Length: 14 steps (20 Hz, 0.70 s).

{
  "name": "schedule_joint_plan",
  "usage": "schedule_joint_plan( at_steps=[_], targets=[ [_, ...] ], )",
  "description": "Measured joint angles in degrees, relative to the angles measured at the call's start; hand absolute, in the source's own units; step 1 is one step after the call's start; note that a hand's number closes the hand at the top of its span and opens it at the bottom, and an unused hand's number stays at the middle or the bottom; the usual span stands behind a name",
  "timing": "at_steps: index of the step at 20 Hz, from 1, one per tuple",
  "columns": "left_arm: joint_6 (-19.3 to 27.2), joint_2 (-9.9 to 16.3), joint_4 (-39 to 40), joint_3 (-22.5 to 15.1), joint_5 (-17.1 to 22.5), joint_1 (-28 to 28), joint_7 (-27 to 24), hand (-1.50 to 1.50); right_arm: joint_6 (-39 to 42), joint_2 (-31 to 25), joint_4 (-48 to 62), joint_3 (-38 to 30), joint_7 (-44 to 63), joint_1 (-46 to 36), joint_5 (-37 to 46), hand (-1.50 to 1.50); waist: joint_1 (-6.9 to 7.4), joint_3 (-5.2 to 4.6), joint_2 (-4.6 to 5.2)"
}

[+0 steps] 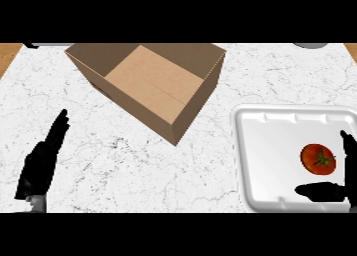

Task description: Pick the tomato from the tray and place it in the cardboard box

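Note:
A red tomato [318, 159] with a green stem lies in the right half of a white tray [269, 130] at the counter's right side. My right hand [349, 187] is over the tray's lower right corner, open, its straight fingers just right of the tomato and its thumb below it; no contact shows. An open cardboard box [153, 80] stands at the upper middle, nothing inside it. My left hand [42, 162] rests open at the lower left, fingers pointing up, away from both.
The white marble counter [122, 155] fills the view, with wooden strips at the top corners. A grey round object [311, 45] peeks in at the top right edge, and a dark bit at the top left.

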Motion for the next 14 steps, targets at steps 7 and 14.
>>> schedule_joint_plan(
  at_steps=[7,14],
  targets=[
    [-2.4,-0.7,1.5,2.3,-0.2,-1.6,-0.3,0.0,-0.5,3.0,3.8,-0.7,-1.8,-2.4,2.7,-1.5,0.02,0.01,0.01],
    [-3.1,-2.2,1.9,3.2,-1.9,-1.8,-0.8,0.0,1.0,3.7,8.8,-2.9,-4.5,-4.4,3.3,-1.5,0.03,-0.01,0.01]
  ],
)
